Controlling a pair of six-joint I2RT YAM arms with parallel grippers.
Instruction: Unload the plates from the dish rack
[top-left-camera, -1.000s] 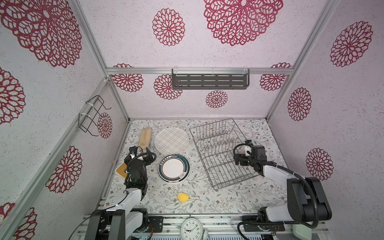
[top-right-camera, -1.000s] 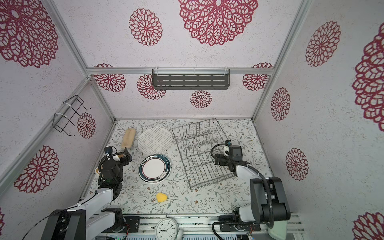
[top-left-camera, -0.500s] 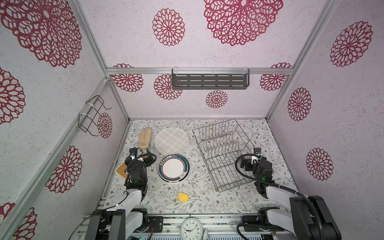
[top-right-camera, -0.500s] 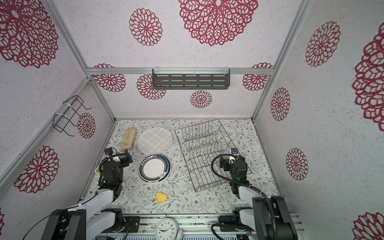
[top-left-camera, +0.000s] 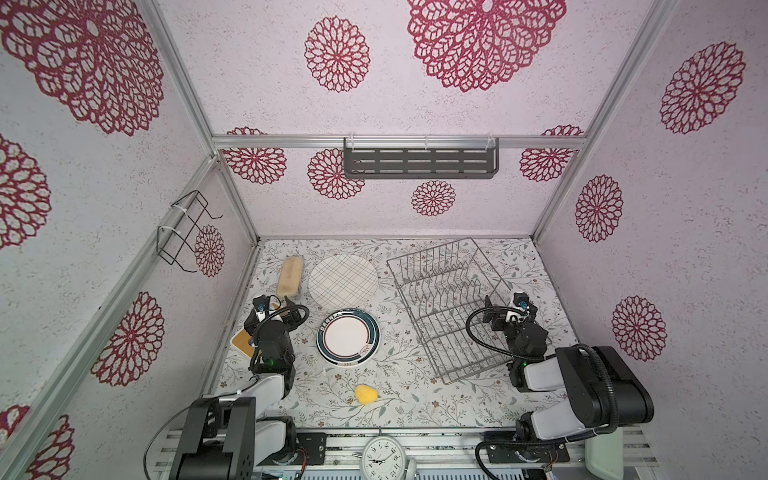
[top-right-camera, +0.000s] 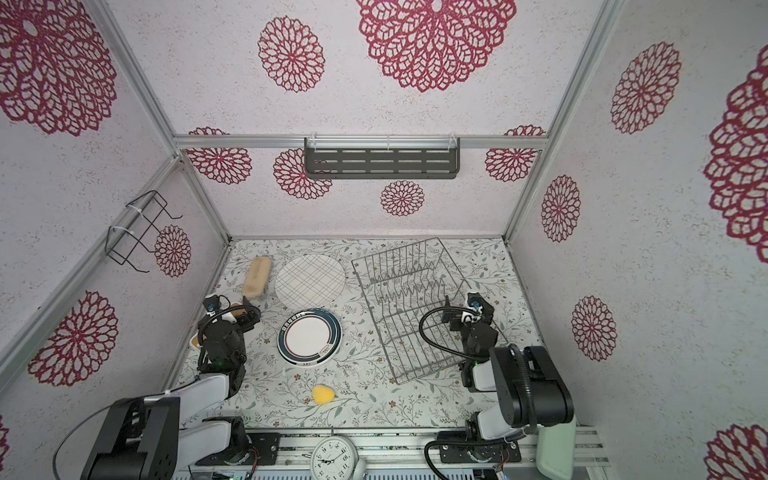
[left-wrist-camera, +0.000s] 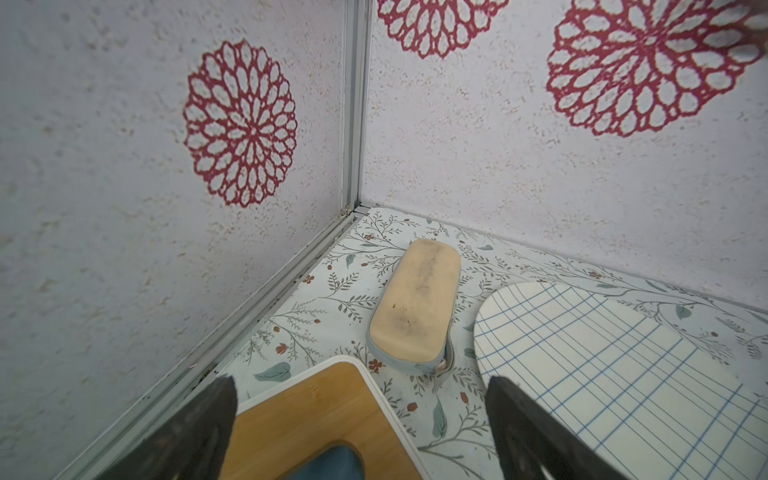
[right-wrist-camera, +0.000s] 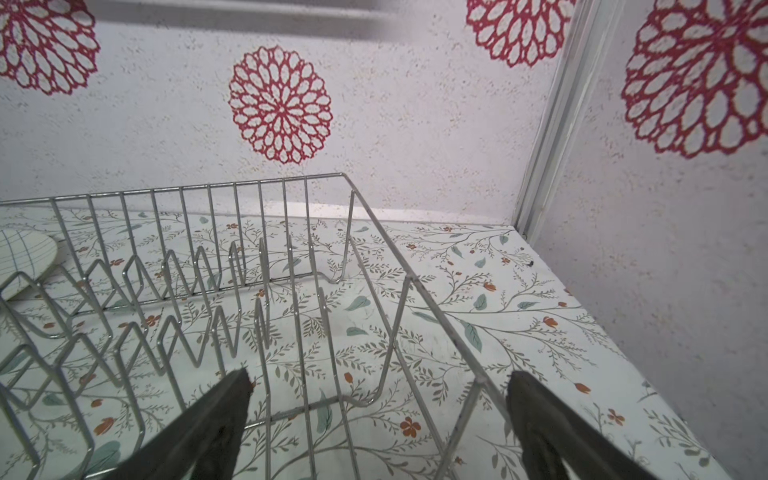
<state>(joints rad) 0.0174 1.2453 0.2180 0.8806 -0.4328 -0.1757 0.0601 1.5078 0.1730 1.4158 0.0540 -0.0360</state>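
The dish rack (top-left-camera: 449, 307), a silver wire grid with low sides and zigzag prongs, is sitting skewed on the desk's right half. Two plates are lying flat to its left: the white grid-lined plate (top-left-camera: 343, 279) near the back edge and the green-rimmed plate (top-left-camera: 348, 337) toward the middle. The left gripper (left-wrist-camera: 359, 384) is hovering by the left edge with its fingers spread wide, holding nothing. The right gripper (right-wrist-camera: 379, 375) is hanging over the rack's right rim, equally wide.

Mock-kitchen lab booth, aluminium frame (top-left-camera: 291, 142), wallpapered panels (top-left-camera: 415, 104), dish rack (top-left-camera: 446, 305), robot arms (top-left-camera: 582, 386)
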